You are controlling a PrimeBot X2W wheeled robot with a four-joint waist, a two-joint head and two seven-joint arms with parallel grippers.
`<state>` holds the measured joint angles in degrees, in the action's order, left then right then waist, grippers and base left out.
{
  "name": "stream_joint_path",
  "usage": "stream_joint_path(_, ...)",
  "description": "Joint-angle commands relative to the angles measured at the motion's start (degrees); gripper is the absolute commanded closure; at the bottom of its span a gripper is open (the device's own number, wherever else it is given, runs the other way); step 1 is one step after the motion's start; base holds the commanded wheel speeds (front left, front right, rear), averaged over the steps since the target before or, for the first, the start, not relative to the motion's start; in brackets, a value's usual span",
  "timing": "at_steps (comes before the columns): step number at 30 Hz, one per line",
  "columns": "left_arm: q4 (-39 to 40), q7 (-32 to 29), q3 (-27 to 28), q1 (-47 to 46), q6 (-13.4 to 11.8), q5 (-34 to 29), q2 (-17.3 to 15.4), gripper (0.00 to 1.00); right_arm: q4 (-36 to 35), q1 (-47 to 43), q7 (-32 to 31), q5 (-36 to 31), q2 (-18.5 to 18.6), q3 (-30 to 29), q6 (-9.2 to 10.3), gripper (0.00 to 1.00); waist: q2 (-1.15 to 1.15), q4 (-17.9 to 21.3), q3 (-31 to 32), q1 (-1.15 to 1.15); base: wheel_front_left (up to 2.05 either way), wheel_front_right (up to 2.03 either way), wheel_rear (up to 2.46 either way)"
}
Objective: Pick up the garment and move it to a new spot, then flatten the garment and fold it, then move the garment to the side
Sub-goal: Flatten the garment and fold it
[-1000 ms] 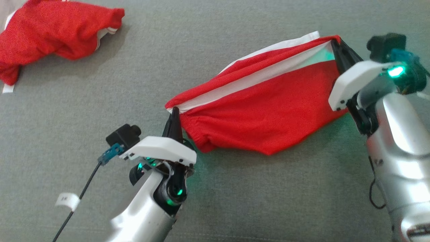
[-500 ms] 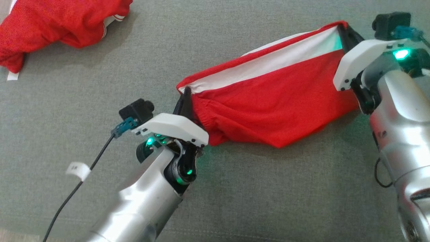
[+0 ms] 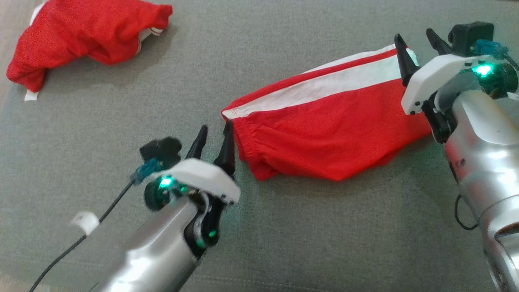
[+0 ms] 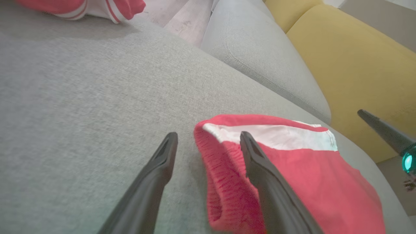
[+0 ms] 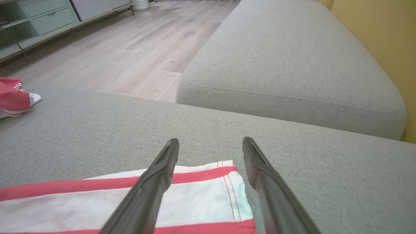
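The left gripper (image 3: 215,129) and right gripper (image 3: 413,36) are pictured with jaws spread and nothing grasped, the left set at the waistband end of the red-and-white garment (image 3: 324,129) and the right at its opposite end. The garment is spread on the right half of the grey sofa cushion (image 3: 284,235), its long axis stretched from one gripper to the other, toward the far right corner. A second red garment (image 3: 89,28) is seen bunched near the far left corner.

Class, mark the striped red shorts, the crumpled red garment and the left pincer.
striped red shorts (image 3: 324,138), head view, red front panel
crumpled red garment (image 3: 81,32), head view, top of the heap
left pincer (image 3: 216,125), head view, between its fingertips
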<state>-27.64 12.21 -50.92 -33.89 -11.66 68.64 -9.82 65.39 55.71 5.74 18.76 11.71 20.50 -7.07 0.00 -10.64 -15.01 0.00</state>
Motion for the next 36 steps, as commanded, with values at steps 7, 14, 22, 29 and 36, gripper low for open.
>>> stream_joint_path(7, 8.5, 2.2, 1.9, 3.3, -3.5, -5.0, -6.9, 0.00, 0.4, -1.4, -1.5, 4.3, 2.6, 3.2, -0.42, 0.00, 0.00, -0.3, 3.6, 0.00, 0.00, 0.00, 0.00)
stream_joint_path(14, 17.3, 2.7, 5.9, 8.6, -8.1, -9.8, -10.1, 0.00, 1.8, -5.4, -7.8, 9.3, 5.6, 5.3, -0.42, 0.00, 0.00, -1.6, 4.5, 0.00, 0.00, 0.00, 0.00)
stream_joint_path(22, 25.5, 2.8, 12.6, 14.3, -10.8, -14.1, -11.1, 0.00, 2.6, -7.9, -12.8, 14.5, 6.7, 5.6, -0.42, 0.00, 0.00, -3.3, 2.5, 0.00, 0.00, 0.00, 0.00)
stream_joint_path(29, 27.9, 2.8, 15.5, 17.4, -11.5, -16.2, -11.7, 0.00, 1.8, -8.8, -17.5, 18.3, 5.6, 6.6, -0.42, 0.73, 0.00, -4.0, 2.4, 0.00, 0.00, 0.00, 0.00)
stream_joint_path(36, 28.1, 2.8, 15.7, 18.5, -11.2, -18.0, -12.0, 0.00, 0.1, -9.7, -16.6, 21.8, 4.8, 6.8, -0.42, 1.00, 0.00, -3.1, 3.9, 0.00, 0.00, 0.00, 0.00)
